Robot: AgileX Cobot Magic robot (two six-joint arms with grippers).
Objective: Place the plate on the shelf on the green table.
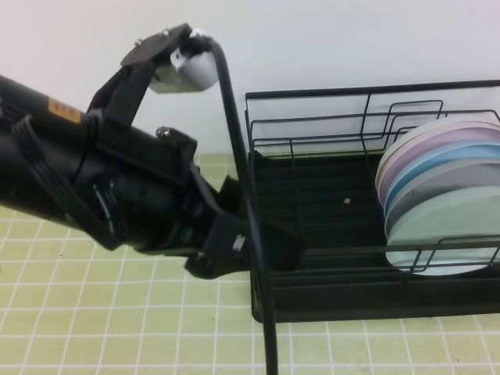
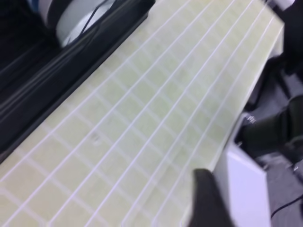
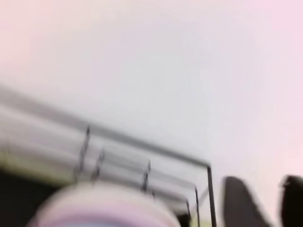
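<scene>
The pale mint-green plate [image 1: 441, 234] stands upright at the front of a row of plates in the black wire shelf [image 1: 312, 305], which rests on the green table [image 1: 94, 312]. No gripper touches it. My left arm [image 1: 117, 180] reaches across to the shelf's left end, where its gripper is lost against the dark rack. The left wrist view shows a single dark finger [image 2: 204, 198] above the tiles. In the blurred right wrist view my right gripper [image 3: 265, 203] is open with nothing in it, in front of the plates.
Grey, blue, lilac and white plates [image 1: 437, 152] stand behind the mint one. A black cable [image 1: 250, 219] runs down in front of the shelf's left end. The left wrist view shows the table's edge [image 2: 236, 123], with floor and dark equipment beyond.
</scene>
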